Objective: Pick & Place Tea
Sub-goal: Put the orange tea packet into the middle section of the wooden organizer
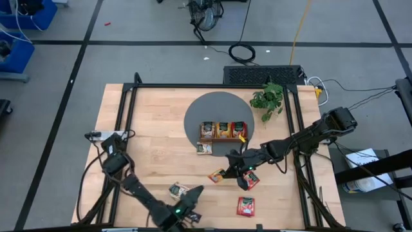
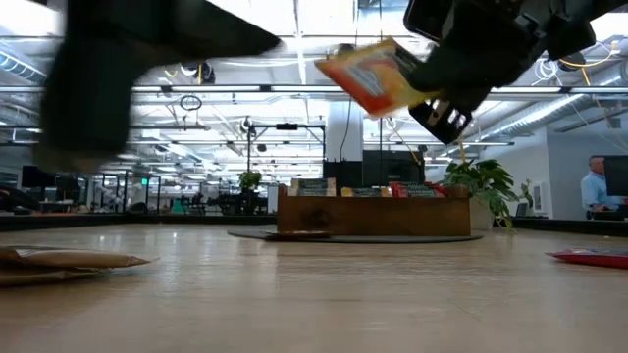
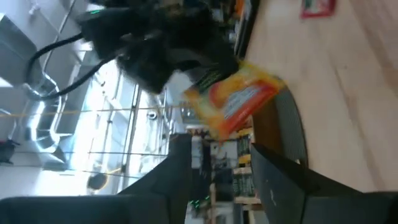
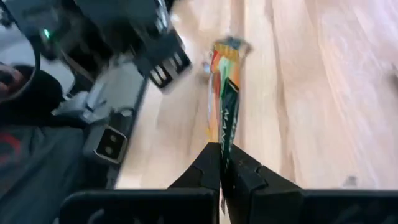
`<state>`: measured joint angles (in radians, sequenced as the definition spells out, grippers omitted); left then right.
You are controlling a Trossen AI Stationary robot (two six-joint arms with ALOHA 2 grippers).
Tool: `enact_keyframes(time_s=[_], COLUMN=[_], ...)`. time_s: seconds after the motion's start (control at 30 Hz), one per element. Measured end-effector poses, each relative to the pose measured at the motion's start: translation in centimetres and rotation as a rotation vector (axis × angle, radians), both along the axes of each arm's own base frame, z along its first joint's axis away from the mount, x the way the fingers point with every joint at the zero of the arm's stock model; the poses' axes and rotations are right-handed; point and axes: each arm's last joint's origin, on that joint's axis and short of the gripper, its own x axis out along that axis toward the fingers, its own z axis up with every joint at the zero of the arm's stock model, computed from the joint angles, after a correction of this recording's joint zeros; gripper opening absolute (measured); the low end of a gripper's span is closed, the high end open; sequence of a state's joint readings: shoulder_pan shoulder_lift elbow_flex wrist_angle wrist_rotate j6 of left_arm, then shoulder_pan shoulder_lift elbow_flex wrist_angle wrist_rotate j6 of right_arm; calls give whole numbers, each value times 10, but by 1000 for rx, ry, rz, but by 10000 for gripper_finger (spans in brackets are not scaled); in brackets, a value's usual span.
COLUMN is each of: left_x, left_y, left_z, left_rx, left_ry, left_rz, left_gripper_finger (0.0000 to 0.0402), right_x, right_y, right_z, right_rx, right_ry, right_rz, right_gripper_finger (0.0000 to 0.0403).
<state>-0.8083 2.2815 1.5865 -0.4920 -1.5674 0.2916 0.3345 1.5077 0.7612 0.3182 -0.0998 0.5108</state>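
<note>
Wooden desk (image 1: pixel 161 148), with three-compartment tray (image 1: pixel 222 131) on the grey mat (image 1: pixel 215 106). Right tool (image 4: pixel 222 163) clamped on an orange-yellow tea sachet (image 4: pixel 226 102), lifted clear near the front. Left tool (image 1: pixel 193 195) parted, empty, beside. Transport step, probably; next, carry to tray, lower, release.

Grey tiled floor (image 1: pixel 154 58) around the table; ceiling strip lights (image 2: pixel 294 20) overhead
</note>
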Motion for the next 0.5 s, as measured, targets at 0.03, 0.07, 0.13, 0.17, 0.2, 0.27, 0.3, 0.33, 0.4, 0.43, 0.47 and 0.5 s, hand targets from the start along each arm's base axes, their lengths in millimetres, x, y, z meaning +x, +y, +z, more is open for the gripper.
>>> enact_keyframes(time_s=[0.03, 0.07, 0.13, 0.17, 0.2, 0.27, 0.3, 0.33, 0.4, 0.43, 0.47, 0.5], left_x=[-8, -17, -38, -49, -60, -82, -89, -95, -105, -110, -114, -117], left_y=[0, 2, 10, 16, 24, 42, 50, 56, 65, 71, 77, 83], left_z=[4, 9, 23, 32, 42, 61, 64, 64, 55, 51, 47, 44], left_rx=[-24, -50, -164, -252, -356, -523, -597, -634, -704, -715, -728, -733], left_ry=[-24, -46, -71, -79, -104, -200, -272, -310, -369, -387, -401, -420], left_rz=[-12, -24, -43, -28, 11, 117, 151, 164, 139, 116, 103, 87], left_gripper_finger=[169, 169, 164, 160, 154, 141, 133, 125, 109, 100, 91, 82], right_x=[-1, -2, -1, -2, -4, -3, -1, 1, 7, 10, 12, 14], right_y=[-1, -1, -4, -6, -8, -16, -20, -25, -36, -42, -48, -55], right_z=[0, 0, 1, 2, 2, 6, 11, 16, 30, 38, 46, 52], right_rx=[-10, -18, -35, -46, -60, -87, -106, -133, -209, -258, -317, -382], right_ry=[10, 10, 2, 9, 27, 52, 59, 82, 126, 142, 172, 205], right_rz=[2, 6, 8, 8, 8, -7, -11, -16, -35, -45, -52, -53], right_gripper_finger=[1, 1, 1, 1, 1, 0, 0, 0, 0, 0, 0, 0])
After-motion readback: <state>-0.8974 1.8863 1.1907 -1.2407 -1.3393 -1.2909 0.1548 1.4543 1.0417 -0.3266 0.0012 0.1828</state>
